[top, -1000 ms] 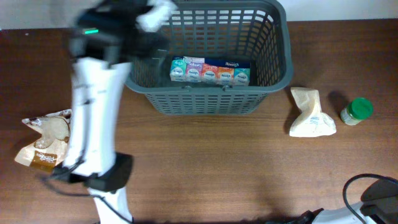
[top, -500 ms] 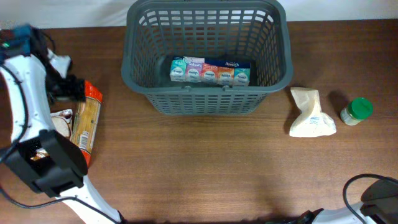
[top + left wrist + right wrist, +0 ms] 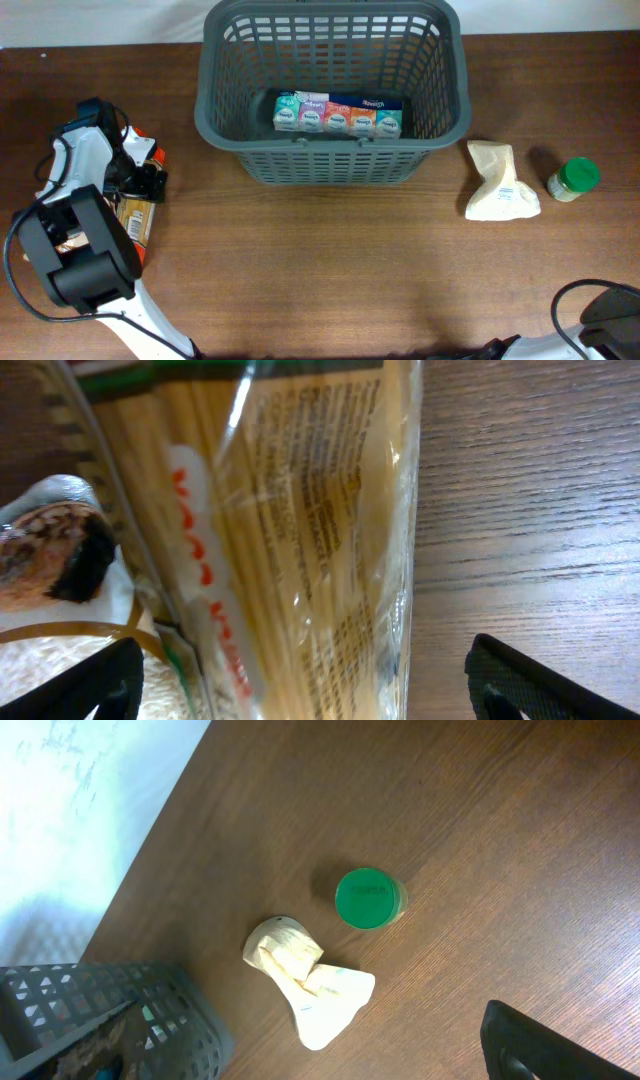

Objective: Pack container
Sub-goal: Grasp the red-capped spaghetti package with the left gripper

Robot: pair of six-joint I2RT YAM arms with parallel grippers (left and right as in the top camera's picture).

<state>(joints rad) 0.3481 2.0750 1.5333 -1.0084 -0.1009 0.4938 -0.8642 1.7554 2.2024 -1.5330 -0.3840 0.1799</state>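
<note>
One carton pack [image 3: 338, 115] only is packed in the container [image 3: 330, 160], well right of the left tool [image 3: 305, 645], which is spread open over a spaghetti packet [image 3: 300, 510]; pouch [image 3: 500, 185] and jar [image 3: 573, 177] are left unpacked.

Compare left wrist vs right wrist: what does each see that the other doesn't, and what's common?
Left wrist only: a spaghetti pack in clear wrap fills most of the frame, with a pale snack bag at its left. Both fingers of the left pincer sit wide apart at the bottom corners.
Right wrist only: the green-lidded jar, the beige bag near it, a corner of the grey basket, and one dark finger at the bottom right edge.
Both: the brown wooden table.
</note>
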